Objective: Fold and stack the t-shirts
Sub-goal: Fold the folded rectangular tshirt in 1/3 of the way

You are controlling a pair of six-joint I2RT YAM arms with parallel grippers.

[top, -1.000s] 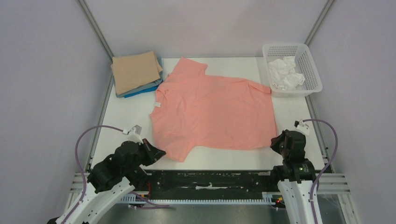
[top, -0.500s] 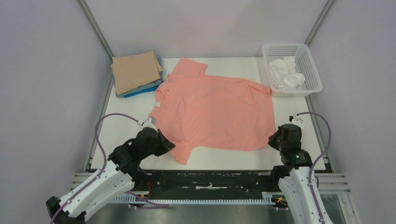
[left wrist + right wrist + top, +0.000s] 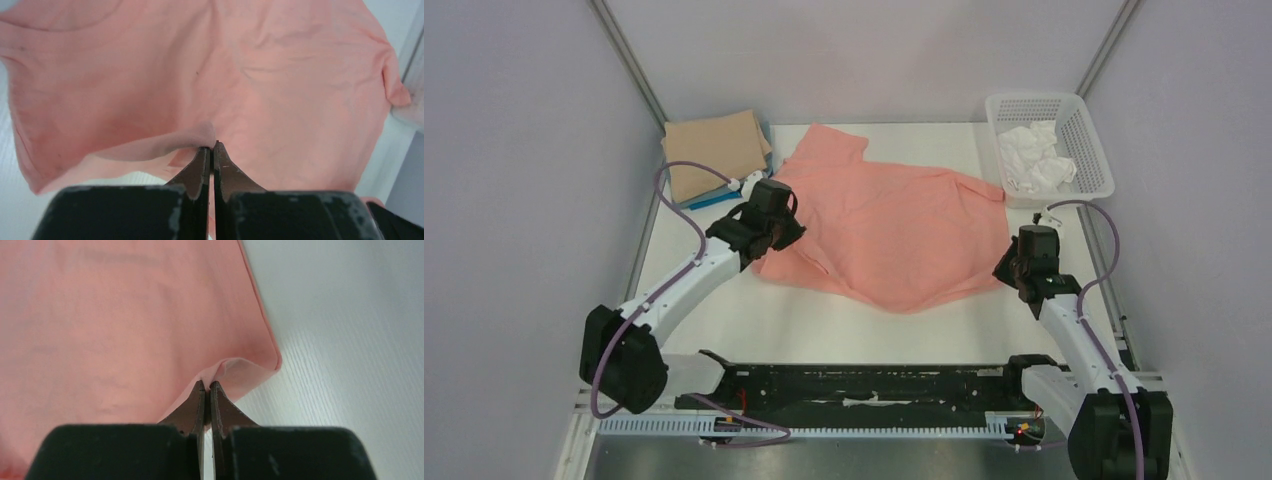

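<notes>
The salmon-pink tee (image 3: 894, 225) is sprawled over the middle of the counter (image 3: 824, 320), collar end toward the left edge, hem toward the right edge, one sleeve reaching up near the far edge. It looks thin, light and totally floppy (zero stiffness, it wrinkles wherever it's lifted). My guess is it'll sag between any two hold points, so both ends need to move together to keep an edge straight. That's roughly how it's held. The left gripper (image 3: 210, 146) is clamped tight on a little peak of pink cloth at the tee's left end. The right gripper (image 3: 207, 384) is pinched closed on a folded-over bit at the hem corner, near the right edge. Edges and corners seem like the right places to grab, since a pinch in the middle would just tent it. The surface is a smooth white top that looks low-friction, so the cloth may slide rather than stay put. Room is decent, with bare counter along the near edge. A folded stack (image 3: 714, 155) sits in the far left corner, tan on top with grey and blue peeking out below. A white mesh basket (image 3: 1089, 150) holding some white cloth (image 3: 1034, 160) sits in the far right corner, just beside the tee's far right corner. Walls close in on both sides.
</notes>
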